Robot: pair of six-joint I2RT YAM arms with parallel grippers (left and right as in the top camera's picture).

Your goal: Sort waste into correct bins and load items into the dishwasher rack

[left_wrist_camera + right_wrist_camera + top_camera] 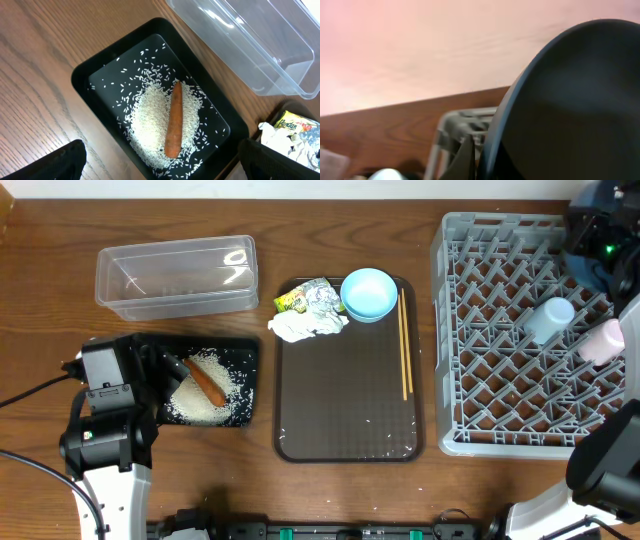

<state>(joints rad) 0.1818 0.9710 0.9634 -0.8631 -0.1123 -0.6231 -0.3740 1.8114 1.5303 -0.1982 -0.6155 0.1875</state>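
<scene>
The black tray (245,350) holds loose white rice (195,402) and an orange carrot (207,383); both also show in the left wrist view, rice (150,125) and carrot (174,120). My left gripper (155,372) (161,150) hangs open and empty over this tray. The clear tub (175,275) (250,40) stands behind it. The green-yellow wrapper (298,298), white tissue (305,326), light blue bowl (368,292) and chopsticks (404,345) lie on the brown serving tray. My right gripper (590,240) (475,160) is shut on the dark blue plate (570,110) over the rack's far right corner.
The grey rack (500,380) fills the right side and holds a light blue cup (550,318) and a pale cup (603,340). The brown serving tray (350,410) lies in the middle. Bare wooden table lies between the tub, the trays and the rack.
</scene>
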